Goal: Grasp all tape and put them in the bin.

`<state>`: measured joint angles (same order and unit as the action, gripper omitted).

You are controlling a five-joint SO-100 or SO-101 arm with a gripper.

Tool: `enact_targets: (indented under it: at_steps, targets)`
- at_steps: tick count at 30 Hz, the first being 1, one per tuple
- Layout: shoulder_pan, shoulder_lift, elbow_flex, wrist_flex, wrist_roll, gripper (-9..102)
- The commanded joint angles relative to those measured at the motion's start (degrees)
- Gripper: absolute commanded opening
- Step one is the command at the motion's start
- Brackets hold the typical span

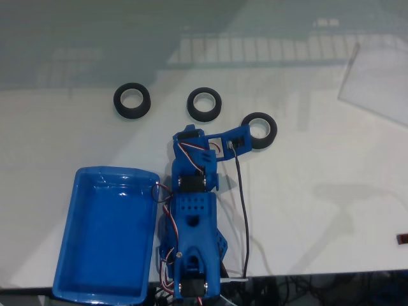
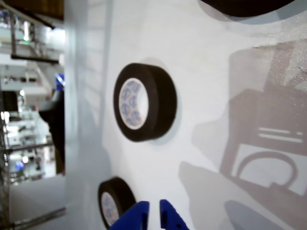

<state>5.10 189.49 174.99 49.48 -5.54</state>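
Observation:
Three black tape rolls with whitish cores lie flat in a row on the white table in the fixed view: left (image 1: 132, 101), middle (image 1: 204, 104), right (image 1: 259, 131). My blue gripper (image 1: 190, 132) hovers just below the middle roll, left of the right roll, touching neither. The wrist view, turned on its side, shows the middle roll (image 2: 144, 102), the left roll (image 2: 115, 202) and an edge of the right roll (image 2: 244, 5). There my gripper (image 2: 154, 216) has its blue fingertips (image 2: 139, 215) nearly together with nothing between them. The blue bin (image 1: 76, 255) sits at the front left, beside the arm.
A translucent sheet (image 1: 376, 83) lies at the back right. A small dark object (image 1: 403, 239) is at the right edge. The arm's base and cables (image 1: 245, 223) occupy the front edge. The table's right half is bare apart from the right roll, the sheet and the small dark object.

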Motion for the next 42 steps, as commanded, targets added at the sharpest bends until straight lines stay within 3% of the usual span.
enact_targets:
  at_steps: [1,17,25,36,42]
  targets:
    - [0.53,0.97,1.41,-0.44,-0.35,0]
    - [0.53,0.97,1.41,-0.44,-0.35,0]
    - [0.53,0.97,1.41,-0.44,0.18,25]
    - [2.90,0.79,-1.32,-0.62,4.66,28]
    - [4.04,-13.45,-12.39,-0.62,7.29,28]
